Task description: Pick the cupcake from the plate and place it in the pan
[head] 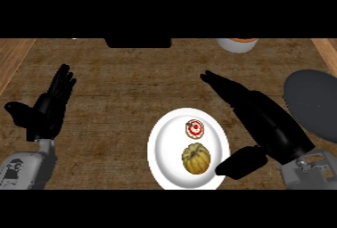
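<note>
The task is at its beginning, as I judge it: the cupcake [195, 128] sits on the white plate [164, 147] and nothing has been lifted or placed yet. The right hand [263, 120] lies stretched over the desk [132, 89], its fingers [223, 87] straight and released, grasping nothing. The cupcake is on the thumb side of these fingers, just beside them but apart, and closer to the palm than to the fingertips. The thumb reaches to the right rim of the plate. The pan [316, 98] lies on the other side of the same fingers, behind the back of the hand, and nothing shows in the part of it that is seen. What remains is everything: to close the fingers round the cupcake, to carry it across, and to put it in the pan. The left hand [46, 111] rests at the left, fingers up and released too, well apart from the plate. Counted: one cupcake, one plate, one pan, one ribbed yellow-brown food [196, 159] on the same plate nearer to the wrist, two hands, and beyond the fingertips one black object [138, 42] and one white vessel [237, 45].
</note>
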Action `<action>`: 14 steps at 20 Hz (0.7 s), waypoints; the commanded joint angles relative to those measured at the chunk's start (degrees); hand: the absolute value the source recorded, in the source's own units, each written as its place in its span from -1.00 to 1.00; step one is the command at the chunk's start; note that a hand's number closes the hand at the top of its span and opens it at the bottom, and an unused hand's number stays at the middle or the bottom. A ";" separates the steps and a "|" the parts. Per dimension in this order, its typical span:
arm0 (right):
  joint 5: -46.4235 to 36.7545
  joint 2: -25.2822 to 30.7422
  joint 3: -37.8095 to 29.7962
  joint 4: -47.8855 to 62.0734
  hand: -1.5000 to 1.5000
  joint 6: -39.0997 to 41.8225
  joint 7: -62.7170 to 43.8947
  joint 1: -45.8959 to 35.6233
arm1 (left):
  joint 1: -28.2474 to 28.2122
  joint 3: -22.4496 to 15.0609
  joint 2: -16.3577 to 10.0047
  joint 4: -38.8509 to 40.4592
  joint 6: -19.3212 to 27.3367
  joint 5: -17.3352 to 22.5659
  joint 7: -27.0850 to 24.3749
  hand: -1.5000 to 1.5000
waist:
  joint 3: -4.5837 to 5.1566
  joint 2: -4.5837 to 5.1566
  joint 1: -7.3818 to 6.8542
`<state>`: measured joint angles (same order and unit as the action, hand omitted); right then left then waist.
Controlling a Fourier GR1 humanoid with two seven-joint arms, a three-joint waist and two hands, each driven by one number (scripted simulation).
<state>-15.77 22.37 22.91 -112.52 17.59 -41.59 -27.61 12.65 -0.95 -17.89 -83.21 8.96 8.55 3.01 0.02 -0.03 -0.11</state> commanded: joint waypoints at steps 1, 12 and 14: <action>-1.31 -1.23 -2.40 3.49 -1.00 3.27 0.19 0.07 | -3.58 -0.64 1.83 -5.96 1.11 -0.84 2.74 0.00 | -0.02 -0.04 -0.23; -11.07 -6.55 -2.75 15.33 -1.00 3.20 8.36 2.31 | 0.85 1.05 3.76 -0.58 -0.58 -3.74 0.85 0.00 | -0.03 0.09 -0.05; -11.35 -7.89 -2.41 11.80 -1.00 5.79 6.15 4.09 | 2.32 3.38 2.19 -1.35 -1.83 -2.97 3.71 0.00 | -0.02 0.02 0.07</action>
<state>-25.97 15.46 21.18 -102.01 21.53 -38.14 -25.35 13.23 1.05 -15.55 -84.31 7.66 5.79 4.67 0.00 0.01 -0.12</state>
